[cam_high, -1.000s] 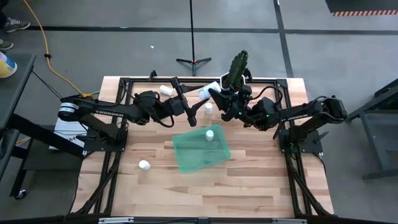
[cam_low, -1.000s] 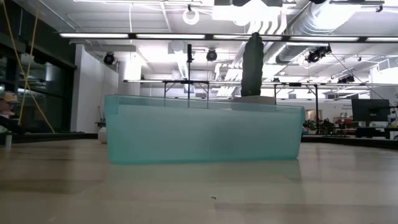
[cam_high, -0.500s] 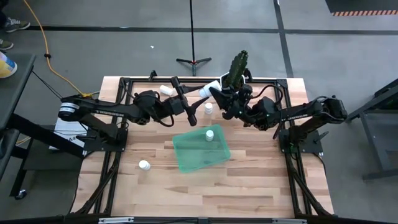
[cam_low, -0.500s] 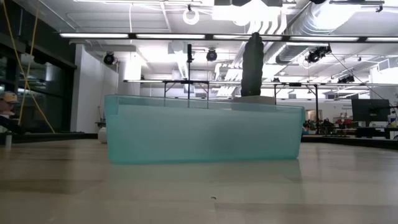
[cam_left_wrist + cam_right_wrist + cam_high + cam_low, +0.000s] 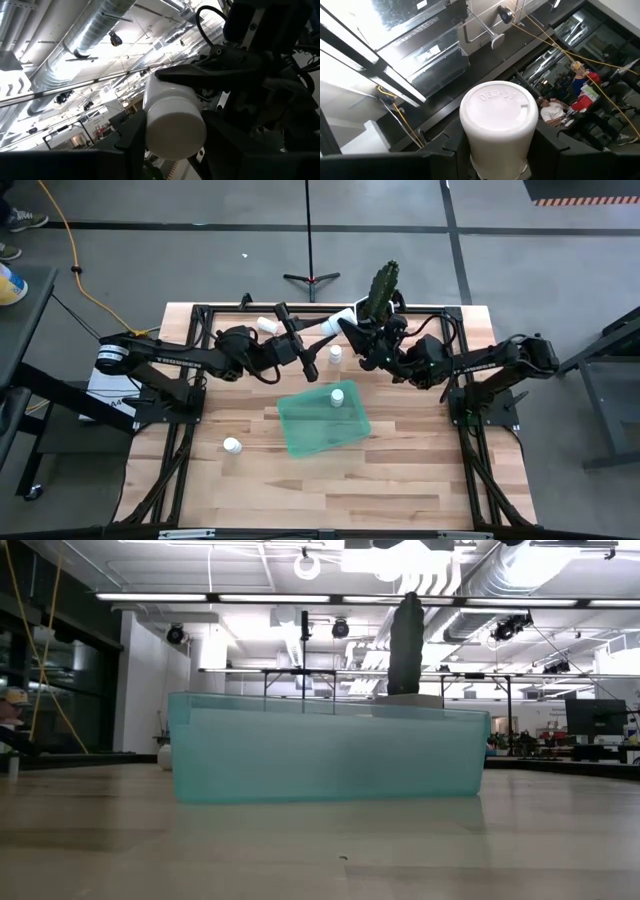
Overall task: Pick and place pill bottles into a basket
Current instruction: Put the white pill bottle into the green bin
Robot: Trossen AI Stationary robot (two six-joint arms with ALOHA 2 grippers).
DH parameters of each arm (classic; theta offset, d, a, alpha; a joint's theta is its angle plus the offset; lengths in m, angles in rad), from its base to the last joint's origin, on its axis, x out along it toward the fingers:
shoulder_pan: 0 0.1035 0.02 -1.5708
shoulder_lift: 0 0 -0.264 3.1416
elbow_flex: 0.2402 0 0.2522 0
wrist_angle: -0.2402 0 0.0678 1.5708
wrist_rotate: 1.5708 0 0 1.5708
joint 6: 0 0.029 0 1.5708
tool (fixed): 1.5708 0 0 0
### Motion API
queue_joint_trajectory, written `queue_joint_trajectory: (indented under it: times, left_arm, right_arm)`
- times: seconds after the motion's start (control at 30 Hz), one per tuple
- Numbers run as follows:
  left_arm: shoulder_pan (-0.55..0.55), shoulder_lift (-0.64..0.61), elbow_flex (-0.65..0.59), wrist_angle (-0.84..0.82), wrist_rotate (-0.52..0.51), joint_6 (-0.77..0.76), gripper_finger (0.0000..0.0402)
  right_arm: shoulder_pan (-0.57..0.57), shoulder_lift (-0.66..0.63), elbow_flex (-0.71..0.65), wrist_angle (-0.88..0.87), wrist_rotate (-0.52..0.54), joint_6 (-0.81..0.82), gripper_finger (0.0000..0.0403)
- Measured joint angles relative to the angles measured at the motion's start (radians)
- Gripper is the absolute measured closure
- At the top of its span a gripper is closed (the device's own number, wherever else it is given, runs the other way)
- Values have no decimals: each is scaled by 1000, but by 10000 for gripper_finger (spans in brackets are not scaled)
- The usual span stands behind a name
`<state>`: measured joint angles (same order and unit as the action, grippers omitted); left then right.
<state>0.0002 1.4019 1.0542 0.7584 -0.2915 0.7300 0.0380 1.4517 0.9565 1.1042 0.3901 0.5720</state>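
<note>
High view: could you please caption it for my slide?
Both claws hold bottles above the table; one bottle stands in the basket.

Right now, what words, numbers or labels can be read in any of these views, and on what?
"060-21", roughly: faint raised characters on the base of the pill bottle held in the right gripper.
Light lettering along the left arm in the high view: too small to read.
Nothing else legible; the pill bottle's side shows no label.

Even, bright overhead light falls on the desk (image 5: 330, 480), with soft, faint shadows. In the low view, ceiling strip lights (image 5: 300, 597) glare and the near desk surface blurs. Both wrist views are backlit, their foreground dark and soft.
</note>
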Motion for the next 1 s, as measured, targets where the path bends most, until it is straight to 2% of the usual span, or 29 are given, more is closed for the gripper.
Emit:
queue_joint_trajectory:
  times: [0.23,0.43,0.57,0.8,1.0]
  left_arm:
    - [-1,1,0,9,-6,3,207]
    - [-1,1,0,10,-1,0,207]
    - [0,-6,0,9,-9,0,207]
    - [0,-68,-1,-15,-58,5,207]
    - [0,-157,-1,-177,-82,-48,207]
  right_arm:
    - [0,0,0,8,-25,3,258]
    - [2,4,0,-7,-51,37,162]
    - [0,0,0,0,-47,35,121]
    - [-28,-6,0,3,-130,33,108]
    - [-52,-6,0,-47,-202,32,108]
